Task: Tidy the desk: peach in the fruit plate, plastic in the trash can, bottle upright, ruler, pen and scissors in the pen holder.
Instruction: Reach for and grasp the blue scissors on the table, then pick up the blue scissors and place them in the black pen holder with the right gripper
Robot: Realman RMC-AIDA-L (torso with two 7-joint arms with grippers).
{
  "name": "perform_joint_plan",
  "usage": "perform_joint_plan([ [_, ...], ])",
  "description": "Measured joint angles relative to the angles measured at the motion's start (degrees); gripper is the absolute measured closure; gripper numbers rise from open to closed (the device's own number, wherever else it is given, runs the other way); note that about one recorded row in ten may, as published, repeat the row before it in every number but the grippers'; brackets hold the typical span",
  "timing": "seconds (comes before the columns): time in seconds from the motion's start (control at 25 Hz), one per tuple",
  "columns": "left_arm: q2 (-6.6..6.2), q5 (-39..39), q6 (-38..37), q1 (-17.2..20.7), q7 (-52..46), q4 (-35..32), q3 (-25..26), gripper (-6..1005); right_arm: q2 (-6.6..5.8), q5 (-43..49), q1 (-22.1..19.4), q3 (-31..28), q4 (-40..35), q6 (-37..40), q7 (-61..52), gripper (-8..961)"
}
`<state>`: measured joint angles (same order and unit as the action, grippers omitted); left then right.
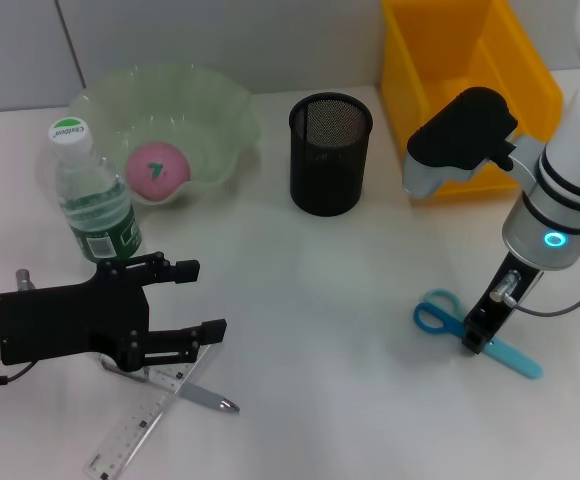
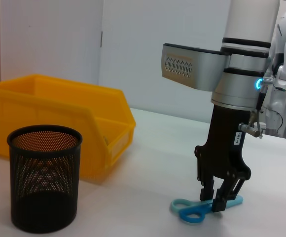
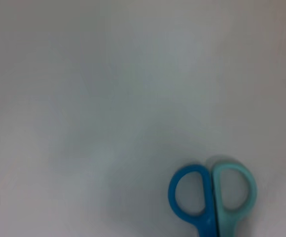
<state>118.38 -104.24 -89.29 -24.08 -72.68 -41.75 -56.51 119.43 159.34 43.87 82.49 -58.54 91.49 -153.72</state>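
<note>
The blue scissors (image 1: 518, 358) lie flat on the white table at the right. My right gripper (image 1: 478, 338) stands straight down on them, its fingers closed around the shank just behind the handles; this also shows in the left wrist view (image 2: 214, 201). The handles show at the bottom right of the right wrist view (image 3: 212, 197). My left gripper (image 1: 208, 298) is open and empty at the lower left, just above the clear ruler (image 1: 135, 428) and the pen (image 1: 195, 394), which lie crossed. The bottle (image 1: 92, 200) stands upright. The pink peach (image 1: 157, 168) sits in the green plate (image 1: 215, 110). Plastic is in view.
The black mesh pen holder (image 1: 330, 155) stands at the table's middle back, also in the left wrist view (image 2: 44, 182). A yellow bin (image 1: 470, 70) stands behind the right arm. Bare table lies between the holder and the scissors.
</note>
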Motion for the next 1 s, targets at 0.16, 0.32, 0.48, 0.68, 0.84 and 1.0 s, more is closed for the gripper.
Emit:
perform_joint_plan([
  [0.16, 0.00, 0.0, 0.0, 0.0, 0.0, 0.0, 0.0, 200, 0.00, 0.0, 0.0, 0.0, 0.0, 0.0, 0.0, 670],
  [0.32, 0.04, 0.0, 0.0, 0.0, 0.0, 0.0, 0.0, 200, 0.00, 0.0, 0.0, 0.0, -0.1, 0.1, 0.0, 694],
  [0.48, 0.07, 0.2, 0.0, 0.0, 0.0, 0.0, 0.0, 200, 0.00, 0.0, -0.4, 0.0, -0.7, 0.1, 0.1, 710],
  [0.68, 0.09, 0.5, 0.0, 0.0, 0.0, 0.0, 0.0, 200, -0.01, 0.0, -0.6, -0.4, -2.1, 0.6, 0.2, 729],
  [0.84, 0.09, 0.6, -0.1, 0.0, 0.0, 0.0, 0.0, 200, -0.25, -1.1, -1.0, -2.5, -5.2, 1.7, 0.2, 735],
  [1.0, 0.09, 0.8, -0.2, 0.0, 0.0, 0.0, 0.0, 200, -0.35, -2.2, -2.3, -7.8, -14.8, 3.3, 1.2, 737],
])
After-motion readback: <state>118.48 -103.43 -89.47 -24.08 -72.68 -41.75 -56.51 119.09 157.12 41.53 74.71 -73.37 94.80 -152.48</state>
